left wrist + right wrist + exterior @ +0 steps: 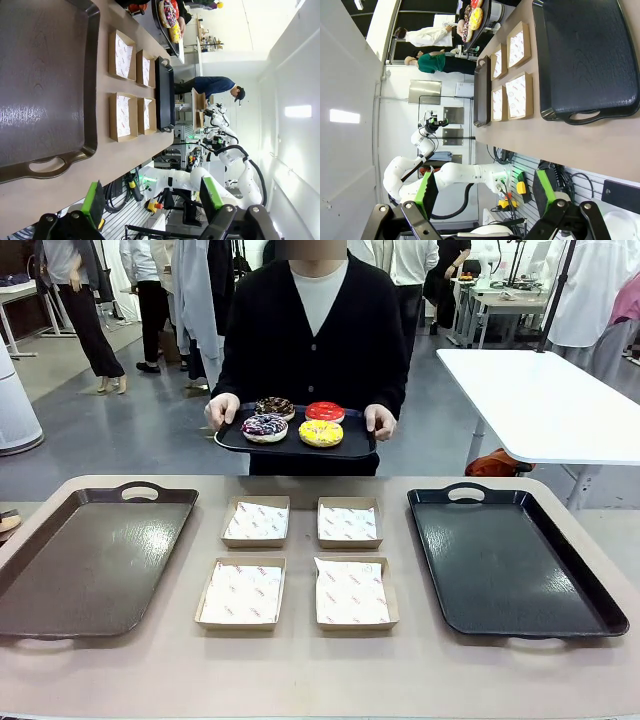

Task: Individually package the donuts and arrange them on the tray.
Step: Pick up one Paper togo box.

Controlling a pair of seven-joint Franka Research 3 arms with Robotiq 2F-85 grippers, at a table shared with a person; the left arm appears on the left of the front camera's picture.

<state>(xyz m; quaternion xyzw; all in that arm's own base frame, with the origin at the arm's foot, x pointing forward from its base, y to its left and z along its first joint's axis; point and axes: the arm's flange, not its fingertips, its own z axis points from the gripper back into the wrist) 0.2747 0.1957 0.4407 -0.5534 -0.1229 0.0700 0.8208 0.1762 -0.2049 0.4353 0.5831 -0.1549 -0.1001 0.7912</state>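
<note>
4 donuts (320, 433) on person's tray (295, 451)

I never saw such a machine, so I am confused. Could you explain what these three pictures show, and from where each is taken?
This is a two-armed robot at a beige table. The front picture looks across it at a person whose hands hold a small black tray with four glazed ring donuts. On the table lie a large brown tray, four shallow paper-lined cardboard boxes and a large black tray. The other two pictures come from wrist cameras, turned sideways. Each shows its own black-and-green two-finger tool: the left tool and the right tool, both open, holding nothing.
</note>
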